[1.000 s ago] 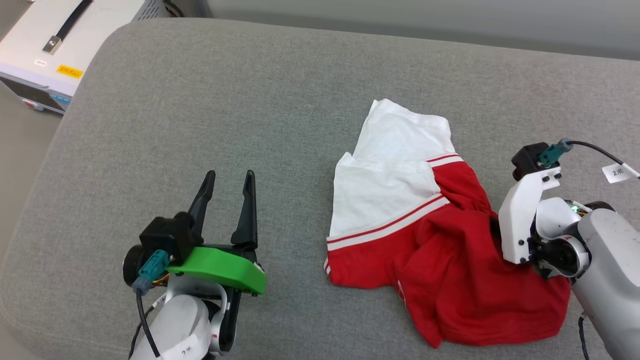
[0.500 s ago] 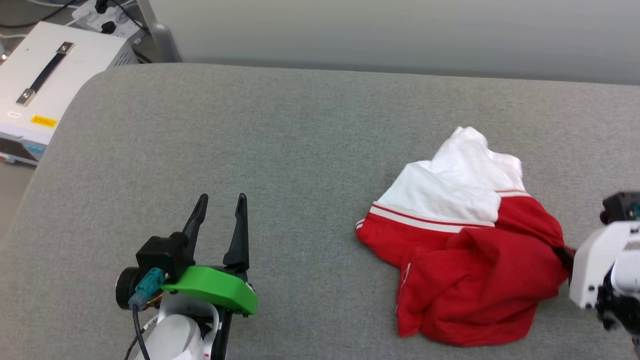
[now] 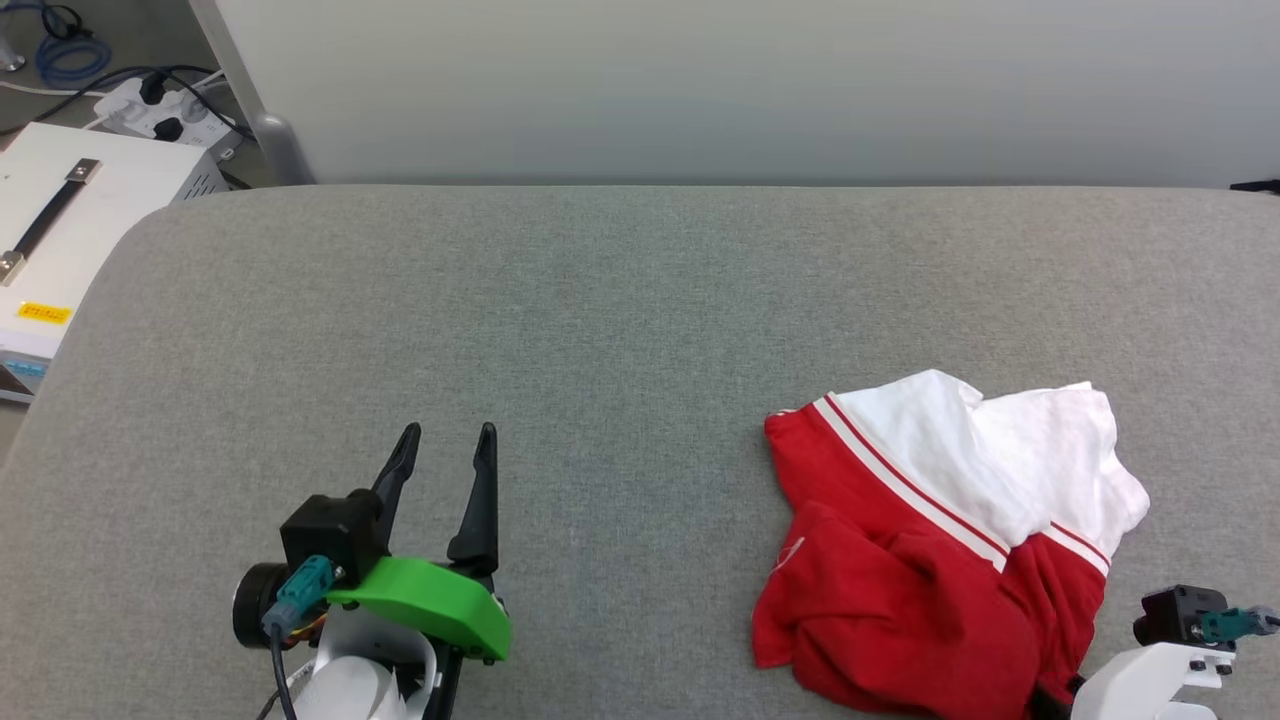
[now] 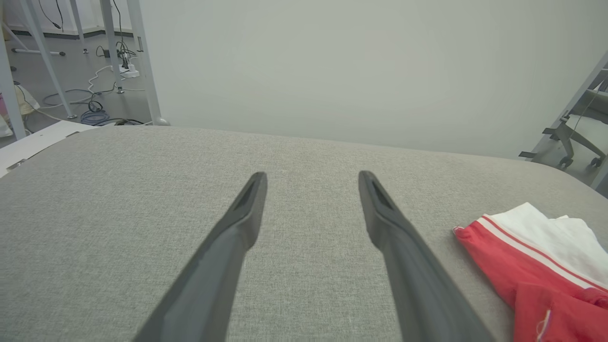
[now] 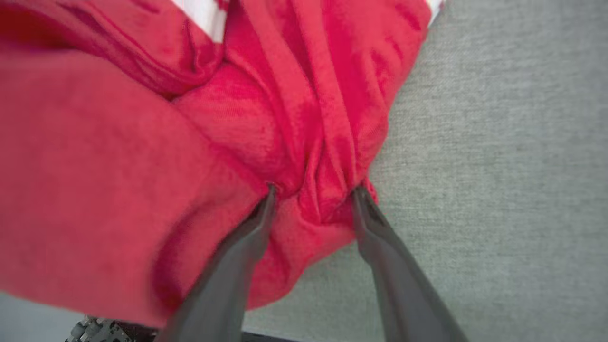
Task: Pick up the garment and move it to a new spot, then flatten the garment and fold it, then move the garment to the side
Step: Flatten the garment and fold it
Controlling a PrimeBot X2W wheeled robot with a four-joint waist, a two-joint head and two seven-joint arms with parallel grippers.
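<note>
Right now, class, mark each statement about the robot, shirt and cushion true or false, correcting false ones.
1. The garment lies crumpled on the grey cushion. True.
2. The left gripper grips the garment. False: it hangs open over bare cushion, apart from it.
3. The right gripper has its fingers apart, red fabric bunched between them. True.
4. The white box sits on the cushion. False: it stands beside the cushion's left end.

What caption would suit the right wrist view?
Open right gripper straddling a bunched fold of the red shirt on a grey cushion.
</note>
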